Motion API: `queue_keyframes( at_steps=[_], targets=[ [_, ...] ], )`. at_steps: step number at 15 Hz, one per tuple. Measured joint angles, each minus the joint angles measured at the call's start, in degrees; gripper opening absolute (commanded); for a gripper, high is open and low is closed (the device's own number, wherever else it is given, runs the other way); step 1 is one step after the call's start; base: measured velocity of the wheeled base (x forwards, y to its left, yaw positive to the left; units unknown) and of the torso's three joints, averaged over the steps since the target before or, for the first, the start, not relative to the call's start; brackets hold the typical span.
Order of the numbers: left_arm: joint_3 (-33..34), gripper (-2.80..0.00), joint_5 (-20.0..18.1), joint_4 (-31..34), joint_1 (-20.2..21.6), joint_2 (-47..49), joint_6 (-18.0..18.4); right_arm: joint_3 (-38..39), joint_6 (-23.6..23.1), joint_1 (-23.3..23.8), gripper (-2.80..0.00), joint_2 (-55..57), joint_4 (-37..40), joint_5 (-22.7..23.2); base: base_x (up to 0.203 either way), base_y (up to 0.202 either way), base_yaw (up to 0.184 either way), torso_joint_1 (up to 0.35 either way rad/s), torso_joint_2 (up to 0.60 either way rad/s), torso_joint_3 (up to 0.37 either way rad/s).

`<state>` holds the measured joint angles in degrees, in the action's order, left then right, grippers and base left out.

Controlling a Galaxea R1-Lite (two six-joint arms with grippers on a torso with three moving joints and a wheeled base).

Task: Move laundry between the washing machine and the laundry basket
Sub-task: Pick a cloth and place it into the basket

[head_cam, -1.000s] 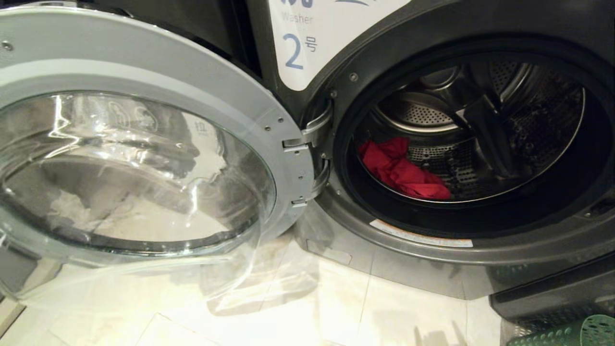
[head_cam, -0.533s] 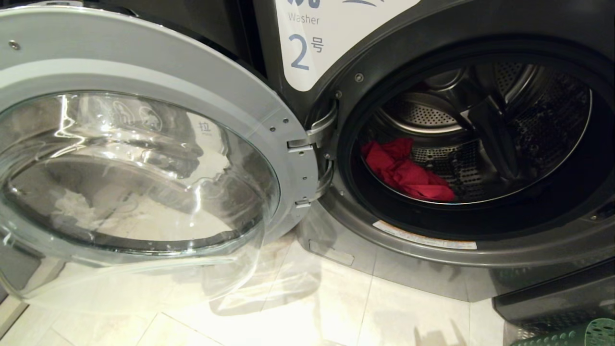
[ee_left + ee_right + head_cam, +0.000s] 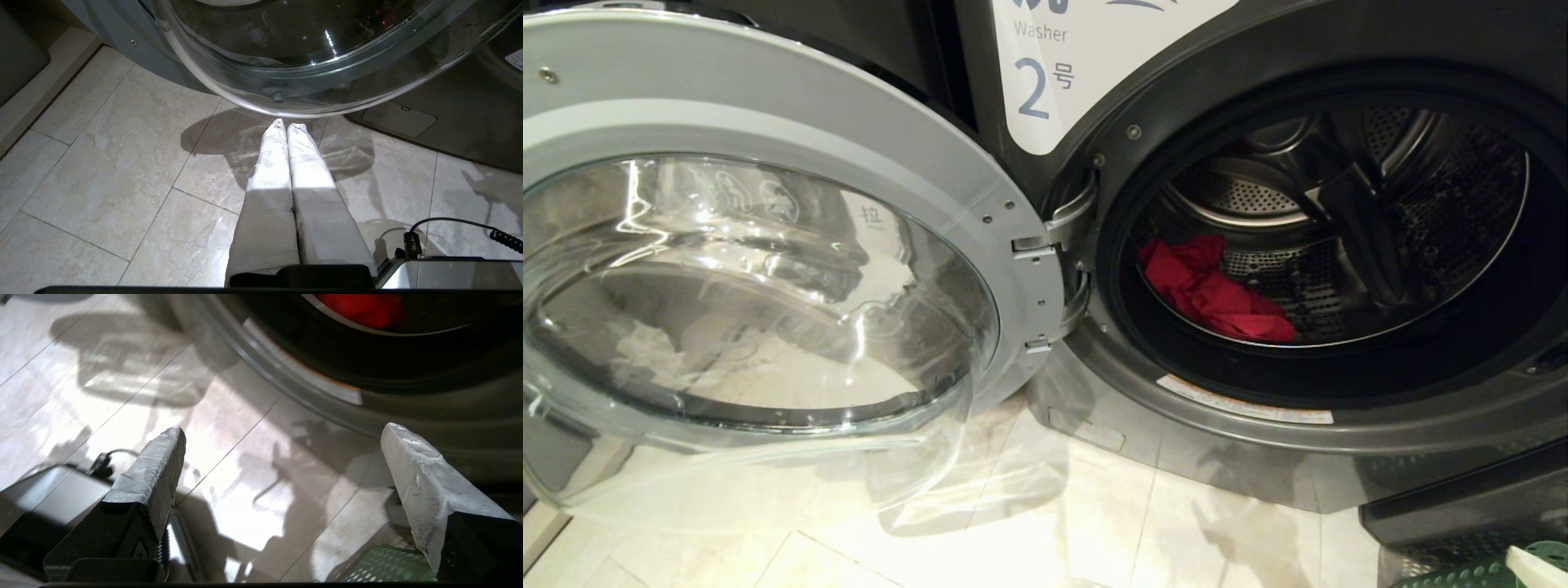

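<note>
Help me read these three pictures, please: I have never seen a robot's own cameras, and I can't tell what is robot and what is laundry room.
All three come from one two-armed robot on wheels, crouched before a front-loading washing machine marked 2. The wide picture is from its head: the round glass door is swung open to the left, and a red garment lies in the steel drum. The other two are from cameras on its wrists, looking along the fingers. The left gripper, its two white padded fingers pressed together, is shut and empty; it points nearly level over the tiled floor toward the door. The right gripper is open and holds nothing, over the floor in front of the machine's opening. The green holed plastic at the picture's edge is the laundry basket.
</note>
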<state>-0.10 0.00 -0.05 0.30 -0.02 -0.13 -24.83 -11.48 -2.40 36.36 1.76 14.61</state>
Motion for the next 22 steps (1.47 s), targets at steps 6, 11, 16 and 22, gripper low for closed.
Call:
queue_keyframes(
  at_steps=[6,11,16,22],
  targets=[
    [0.0,-2.80,0.0,0.0,0.0,0.0,0.0,-6.2,-0.6,-10.4,0.00,36.9,-17.7,-2.2,0.000,0.000,0.000,0.000,0.00,0.000],
    [0.0,-2.80,0.0,0.0,0.0,0.0,0.0,-10.1,3.5,-14.4,0.00,60.1,-43.5,-13.2,0.000,0.000,0.000,0.000,0.00,0.000],
    [0.0,-2.80,0.0,0.0,0.0,0.0,0.0,-30.9,10.7,-13.5,0.00,76.0,-52.4,-30.5,0.000,0.000,0.000,0.000,0.00,0.000],
    [0.0,-2.80,0.0,0.0,0.0,0.0,0.0,-52.0,17.5,-9.7,0.00,87.4,-34.0,-35.4,0.000,0.000,0.000,0.000,0.00,0.000]
  ],
)
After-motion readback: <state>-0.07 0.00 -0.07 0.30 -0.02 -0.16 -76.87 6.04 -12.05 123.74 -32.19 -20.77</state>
